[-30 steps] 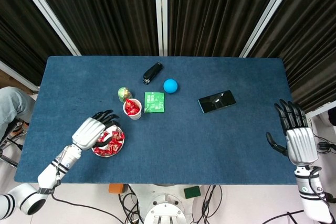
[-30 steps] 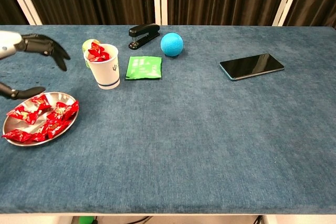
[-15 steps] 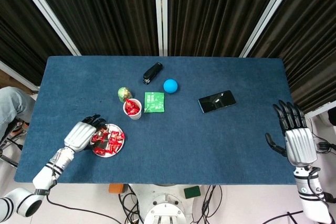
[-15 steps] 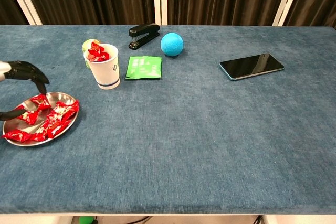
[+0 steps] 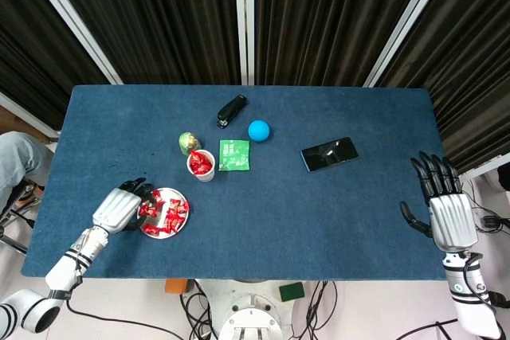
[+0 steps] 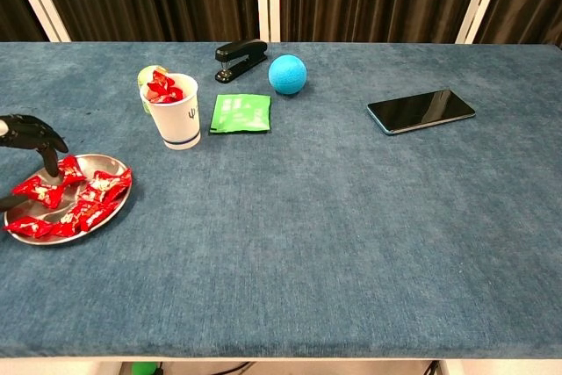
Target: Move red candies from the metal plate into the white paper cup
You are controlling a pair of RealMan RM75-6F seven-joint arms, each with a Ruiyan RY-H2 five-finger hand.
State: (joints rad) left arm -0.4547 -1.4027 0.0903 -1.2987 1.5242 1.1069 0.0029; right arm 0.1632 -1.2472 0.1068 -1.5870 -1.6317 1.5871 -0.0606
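Several red candies (image 5: 167,211) (image 6: 88,192) lie in the metal plate (image 5: 170,233) (image 6: 107,220) at the front left of the table. My left hand (image 5: 121,208) (image 6: 33,136) hangs low over the plate's left side. Its dark fingers (image 6: 51,161) curl down toward one candy and the thumb stands apart below it; no candy is lifted. The white paper cup (image 5: 200,166) (image 6: 176,120) stands behind and to the right of the plate, with red candies (image 6: 162,87) heaped in it. My right hand (image 5: 446,211) hovers open at the table's right edge, holding nothing.
Behind the cup sits a small green-gold ball (image 5: 189,143) (image 6: 148,75). A green packet (image 5: 233,154) (image 6: 240,113), a black stapler (image 5: 232,111) (image 6: 241,57) and a blue ball (image 5: 258,130) (image 6: 287,74) lie to its right. A phone (image 5: 328,154) (image 6: 421,110) lies further right.
My left hand has drawn back leftward from over the plate's back-left rim and sunk to its left side, fingers curling down onto the candies. The right hand has barely shifted.
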